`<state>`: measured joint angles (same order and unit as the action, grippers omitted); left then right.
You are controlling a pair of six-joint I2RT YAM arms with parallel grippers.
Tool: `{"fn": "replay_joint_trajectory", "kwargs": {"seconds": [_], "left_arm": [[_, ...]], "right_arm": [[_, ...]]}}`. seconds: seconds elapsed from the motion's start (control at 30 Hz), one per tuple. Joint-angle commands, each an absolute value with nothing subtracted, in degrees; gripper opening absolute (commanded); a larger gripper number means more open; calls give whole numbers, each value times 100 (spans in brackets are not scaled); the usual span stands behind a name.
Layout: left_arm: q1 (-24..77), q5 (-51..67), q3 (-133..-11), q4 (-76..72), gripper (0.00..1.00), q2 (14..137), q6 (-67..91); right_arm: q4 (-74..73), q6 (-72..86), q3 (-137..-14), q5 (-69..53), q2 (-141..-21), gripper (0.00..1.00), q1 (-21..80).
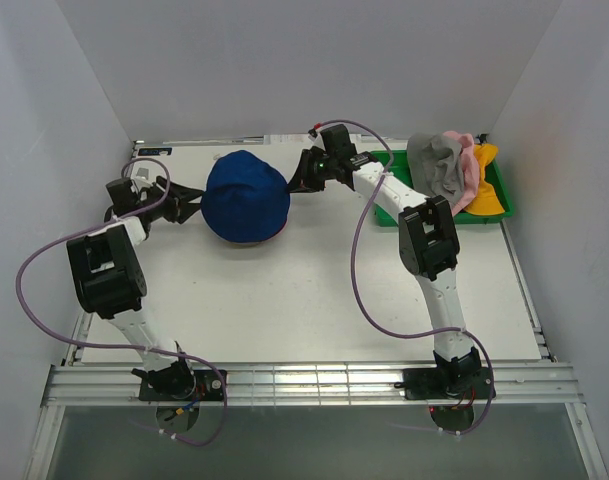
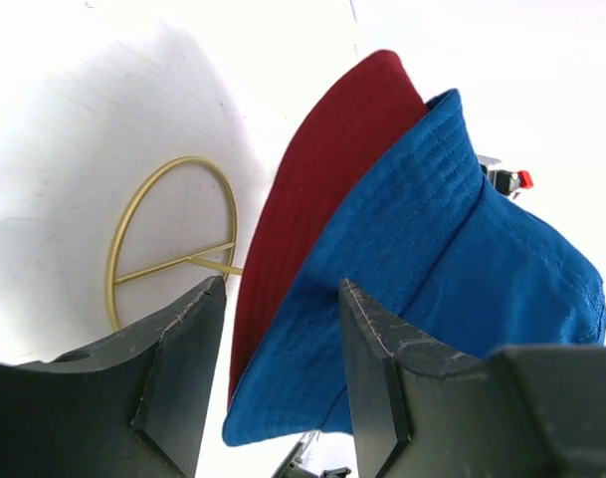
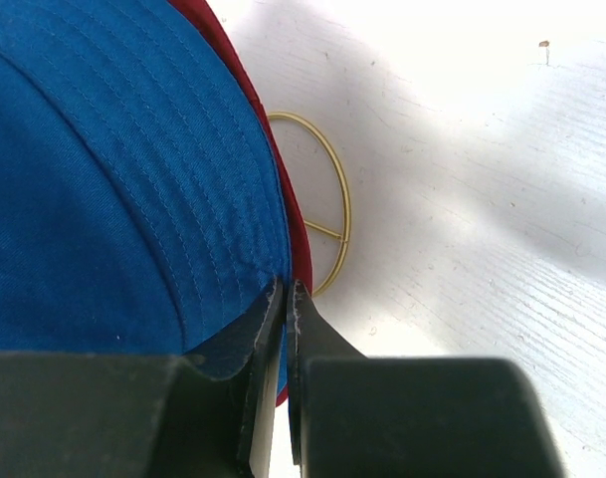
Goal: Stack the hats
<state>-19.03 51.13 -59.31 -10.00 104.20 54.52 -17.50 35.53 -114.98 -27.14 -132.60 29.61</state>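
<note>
The blue hat (image 1: 246, 192) lies over the dark red hat (image 2: 322, 169) at the back middle of the table. My left gripper (image 1: 189, 205) is open at the stack's left side, and both brims lie between its fingers (image 2: 281, 289). My right gripper (image 1: 302, 175) is shut on the blue hat's brim (image 3: 286, 287) at the stack's right side, with the red brim (image 3: 201, 12) just beside it. The grey hat (image 1: 436, 160), pink hat (image 1: 469, 175) and yellow-orange hat (image 1: 489, 195) are piled in the green tray.
The green tray (image 1: 489, 222) stands at the back right, beside the right arm. A thin gold wire ring (image 2: 173, 239) lies flat on the table under the stack's edge; it also shows in the right wrist view (image 3: 332, 229). White walls close in on three sides.
</note>
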Motion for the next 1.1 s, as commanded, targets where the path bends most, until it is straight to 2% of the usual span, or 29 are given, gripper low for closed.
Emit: {"fn": "replay_joint_trajectory", "kwargs": {"seconds": [0.0, 0.1, 0.3, 0.57, 1.07], "left_arm": [[-1819, 5256, -6073, -1424, 58, 10424, 5634], [-1793, 5265, -6073, -1520, 54, 10494, 5704], [-1767, 5300, -6029, -1687, 38, 10573, 5818], [-1749, 5291, -5898, -1740, 0, 10644, 5853], [-1758, 5124, -5555, -1723, 0, 10758, 5818]], "right_arm": [[-1793, 3437, -11760, -2646, -13386, 8, 2909], [-1793, 3445, -11760, -2663, -13412, 8, 2909], [-1767, 3445, -11733, -2663, -13447, 8, 2909], [-1749, 3489, -11707, -2663, -13474, 8, 2909], [-1811, 3463, -11540, -2601, -13438, 8, 2918]]}}
